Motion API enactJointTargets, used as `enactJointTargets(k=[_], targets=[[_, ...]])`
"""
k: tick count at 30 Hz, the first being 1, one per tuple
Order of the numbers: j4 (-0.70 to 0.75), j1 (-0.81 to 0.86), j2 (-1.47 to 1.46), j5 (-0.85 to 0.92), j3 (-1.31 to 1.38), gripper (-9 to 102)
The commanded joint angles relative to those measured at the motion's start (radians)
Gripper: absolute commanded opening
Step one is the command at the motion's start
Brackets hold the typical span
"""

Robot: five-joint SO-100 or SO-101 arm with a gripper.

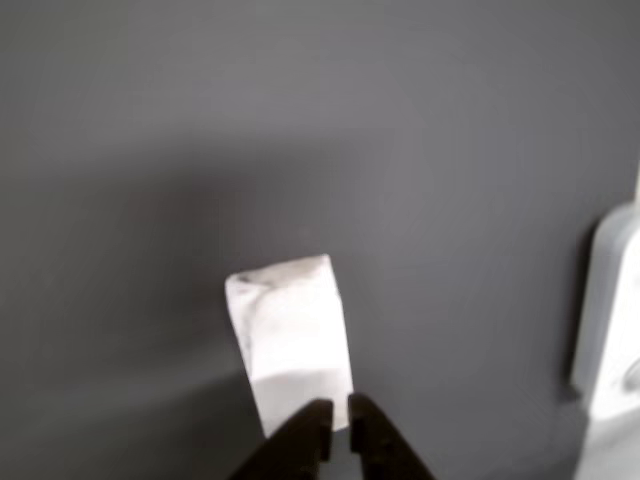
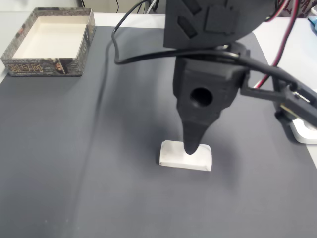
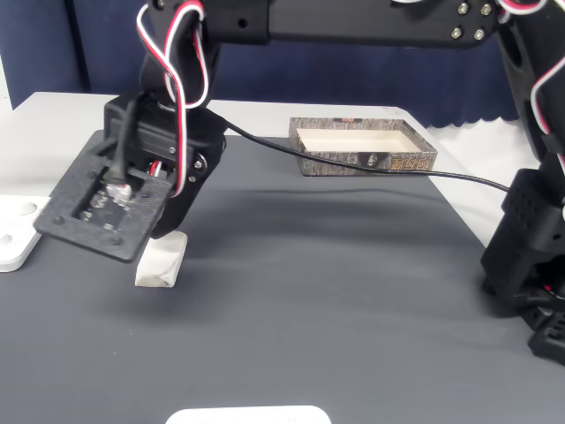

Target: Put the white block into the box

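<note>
The white block (image 1: pixel 290 335) lies flat on the dark grey mat, seen in the other view just beyond my fingertips. My gripper (image 1: pixel 340 412) is shut, its two black tips nearly touching with nothing between them, at the block's near end. In a fixed view the gripper (image 2: pixel 192 148) points straight down onto the middle of the block (image 2: pixel 173 157). The box (image 2: pixel 49 39), with a pale inside and printed outer walls, stands at the mat's far left corner, well away from the arm. In another fixed view the block (image 3: pixel 161 261) shows below the wrist, and the box (image 3: pixel 362 148) sits at the back.
A flat white device (image 2: pixel 304 131) lies at the mat's right edge beside the arm, also visible as the device (image 1: pixel 610 320) and the device (image 3: pixel 18 234). A black cable (image 3: pixel 353 163) crosses the mat. The arm's base (image 3: pixel 530 265) stands at the right.
</note>
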State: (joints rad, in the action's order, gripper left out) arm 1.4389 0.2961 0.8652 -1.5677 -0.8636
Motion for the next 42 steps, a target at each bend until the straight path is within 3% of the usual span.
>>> enactJointTargets(k=[1, 11, 33, 42], targets=[[0.009, 0.008, 0.075, -0.071, 0.012, -2], [0.052, 0.029, 0.078, -0.080, 0.031, -1], [0.074, 0.026, 0.028, -0.025, 0.141, 15], [0.087, 0.005, -0.006, -0.028, 0.193, 32]])
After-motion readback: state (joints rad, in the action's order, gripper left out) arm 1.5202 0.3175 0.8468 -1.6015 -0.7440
